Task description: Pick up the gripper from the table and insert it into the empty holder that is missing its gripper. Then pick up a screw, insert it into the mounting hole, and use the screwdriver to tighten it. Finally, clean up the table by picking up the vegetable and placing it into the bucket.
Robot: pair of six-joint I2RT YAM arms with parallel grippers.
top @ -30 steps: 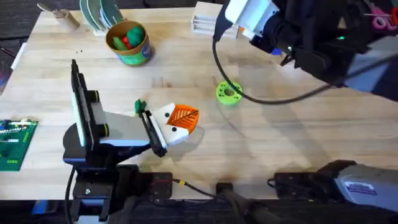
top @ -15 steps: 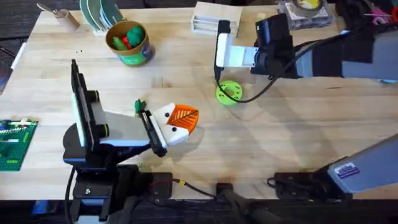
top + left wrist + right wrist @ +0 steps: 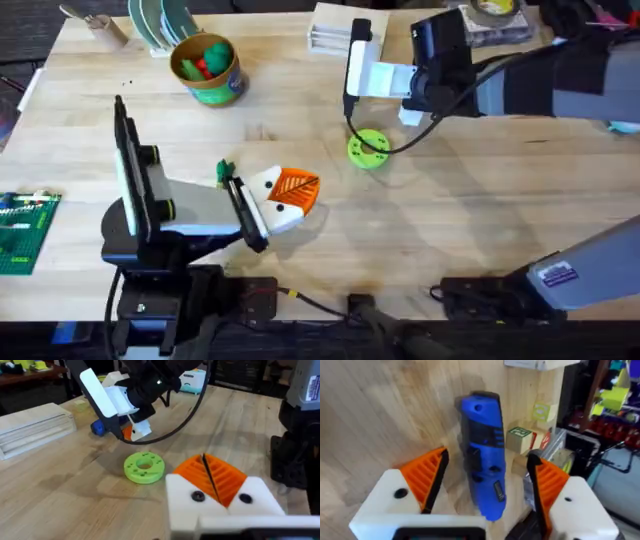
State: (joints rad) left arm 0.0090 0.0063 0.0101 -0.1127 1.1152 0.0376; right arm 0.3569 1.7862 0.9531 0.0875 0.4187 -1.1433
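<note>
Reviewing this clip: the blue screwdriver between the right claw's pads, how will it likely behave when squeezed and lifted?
The screwdriver looks like a rigid plastic cylinder, so it should not flex. Its rounded body could roll or twist between the right claw's open orange ribbed pads if caught off-centre. As a powered tool it is probably dense for its size, so it may sag at one end.

Pale wooden table, dark floor beyond

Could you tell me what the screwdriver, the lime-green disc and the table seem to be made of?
Screwdriver: likely moulded plastic, blue with black parts with a soft sheen. Lime-green disc: probably matte plastic, possibly 3D-printed, evenly coloured with neat round holes. Table: wood, pale planks with visible grain and a smooth finish.
</note>
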